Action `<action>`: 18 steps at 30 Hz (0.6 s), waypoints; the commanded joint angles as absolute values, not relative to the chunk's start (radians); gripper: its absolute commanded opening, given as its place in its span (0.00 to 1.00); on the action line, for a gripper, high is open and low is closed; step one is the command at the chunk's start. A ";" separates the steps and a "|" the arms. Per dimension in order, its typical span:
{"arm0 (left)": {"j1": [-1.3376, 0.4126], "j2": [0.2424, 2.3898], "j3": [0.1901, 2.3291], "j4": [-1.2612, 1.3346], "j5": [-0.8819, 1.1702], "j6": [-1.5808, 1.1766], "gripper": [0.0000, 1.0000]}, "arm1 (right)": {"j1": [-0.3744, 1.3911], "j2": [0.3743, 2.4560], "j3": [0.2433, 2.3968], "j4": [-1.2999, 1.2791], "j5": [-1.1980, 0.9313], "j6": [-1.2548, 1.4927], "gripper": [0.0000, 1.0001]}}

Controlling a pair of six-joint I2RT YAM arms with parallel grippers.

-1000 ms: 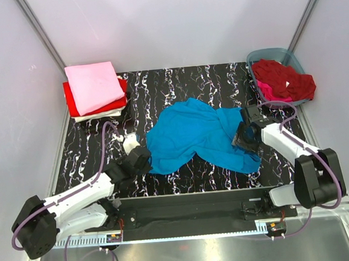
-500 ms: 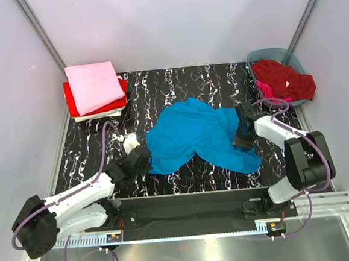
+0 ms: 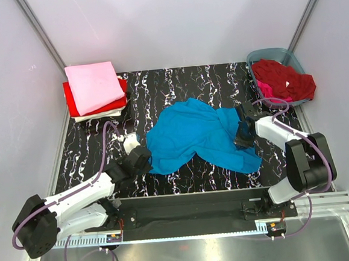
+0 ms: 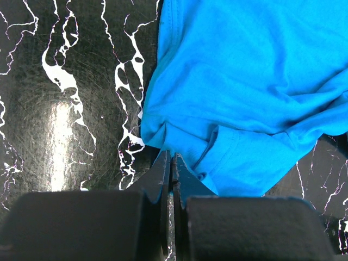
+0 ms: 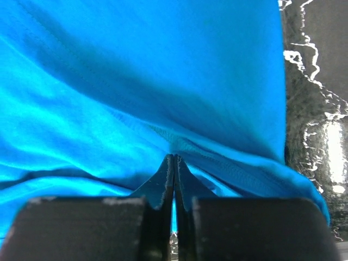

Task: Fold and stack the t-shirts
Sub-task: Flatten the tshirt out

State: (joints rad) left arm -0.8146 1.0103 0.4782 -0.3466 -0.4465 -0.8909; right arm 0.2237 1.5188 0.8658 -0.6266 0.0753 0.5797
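Observation:
A turquoise t-shirt lies crumpled in the middle of the black marbled table. My left gripper is at its near left edge. In the left wrist view this gripper is shut, its tips pinching the shirt's folded hem. My right gripper rests on the shirt's right side. In the right wrist view it is shut on a raised ridge of the turquoise cloth. A pale pink t-shirt tops a folded stack over a bright red one and a white one.
A grey-blue plastic tub stands at the far right corner, holding a dark red t-shirt and a magenta one. White walls and metal posts enclose the table on three sides.
The right gripper has closed its jaws on the turquoise cloth, and its arm has swung slightly inward toward the shirt. The left arm and the shirt have stayed put.

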 commanded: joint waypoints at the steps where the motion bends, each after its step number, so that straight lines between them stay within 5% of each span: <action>1: -0.815 1.011 0.520 -0.308 -0.482 -0.888 0.00 | 0.227 1.448 0.887 -0.663 0.103 0.569 0.08; 3: -0.815 1.011 0.518 -0.310 -0.482 -0.888 0.00 | 0.229 1.437 0.902 -0.681 0.110 0.566 0.28; 6: -0.815 1.006 0.519 -0.311 -0.482 -0.890 0.00 | 0.227 1.434 0.908 -0.692 0.097 0.566 0.42; 18: -0.815 1.011 0.522 -0.311 -0.482 -0.890 0.00 | 0.229 1.512 0.856 -0.652 0.005 0.595 0.45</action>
State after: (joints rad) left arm -0.8146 1.0103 0.4782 -0.3466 -0.4465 -0.8906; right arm 0.2237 1.4853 0.8654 -0.6689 0.0341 0.5816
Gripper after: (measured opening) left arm 0.013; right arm 0.448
